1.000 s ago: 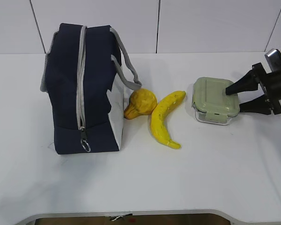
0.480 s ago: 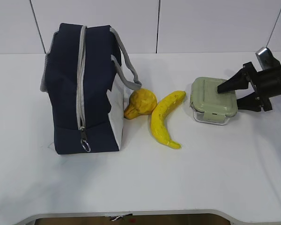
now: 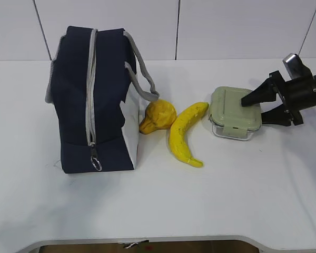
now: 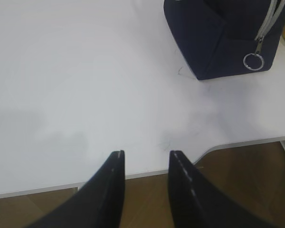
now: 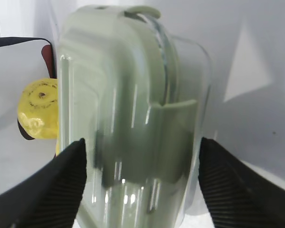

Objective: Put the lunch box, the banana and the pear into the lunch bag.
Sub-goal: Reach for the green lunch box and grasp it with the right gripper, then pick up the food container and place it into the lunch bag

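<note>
The lunch box (image 3: pixel 235 112), clear with a pale green lid, lies on the table right of the banana (image 3: pixel 183 132). My right gripper (image 3: pixel 253 110) is open and low at the box's right end, one finger over the lid and one by its near side. In the right wrist view the lunch box (image 5: pixel 133 109) fills the space between the two black fingers (image 5: pixel 61 185) of the right gripper (image 5: pixel 142 185). The pear (image 3: pixel 159 116) rests against the upright navy lunch bag (image 3: pixel 92 100), whose grey zipper runs closed. My left gripper (image 4: pixel 145 159) is open and holds nothing.
The left gripper hangs over the table's front edge (image 4: pixel 147 173), with the lunch bag's corner and ring pull (image 4: pixel 252 61) at the upper right. A yellow fruit (image 5: pixel 38 109) shows behind the box; I cannot tell which.
The right gripper has moved left over the lunch box, and the box has slid and turned slightly toward the banana. The fruit and the bag have not moved.
</note>
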{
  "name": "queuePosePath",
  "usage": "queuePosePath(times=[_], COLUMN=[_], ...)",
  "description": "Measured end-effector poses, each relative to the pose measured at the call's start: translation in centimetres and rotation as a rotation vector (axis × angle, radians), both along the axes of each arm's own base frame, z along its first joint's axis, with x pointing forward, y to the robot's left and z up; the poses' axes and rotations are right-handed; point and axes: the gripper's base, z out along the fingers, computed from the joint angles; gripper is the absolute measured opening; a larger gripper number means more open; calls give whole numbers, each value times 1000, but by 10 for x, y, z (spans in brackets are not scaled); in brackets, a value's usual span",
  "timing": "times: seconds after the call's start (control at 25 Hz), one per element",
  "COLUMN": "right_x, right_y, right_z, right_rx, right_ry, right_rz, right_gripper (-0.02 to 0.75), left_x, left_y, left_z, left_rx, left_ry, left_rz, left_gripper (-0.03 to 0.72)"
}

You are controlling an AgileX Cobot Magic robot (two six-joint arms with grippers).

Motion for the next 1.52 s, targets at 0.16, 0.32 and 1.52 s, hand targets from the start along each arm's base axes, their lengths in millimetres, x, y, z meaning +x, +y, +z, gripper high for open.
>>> queuePosePath(times=[0.16, 0.32, 1.52], right_x=[0, 0, 0], right_y=[0, 0, 1], right_z=[0, 0, 1], right_rx=[-3, -3, 5], right_ry=[1, 1, -19], right_rz=[2, 2, 14], right_gripper=[561, 519, 380], left_x=[0, 0, 0], left_y=[0, 0, 0], left_z=[0, 0, 0], left_rx=[0, 0, 0], left_ry=[0, 0, 0], left_rz=[0, 0, 0], left_gripper=[239, 239, 239])
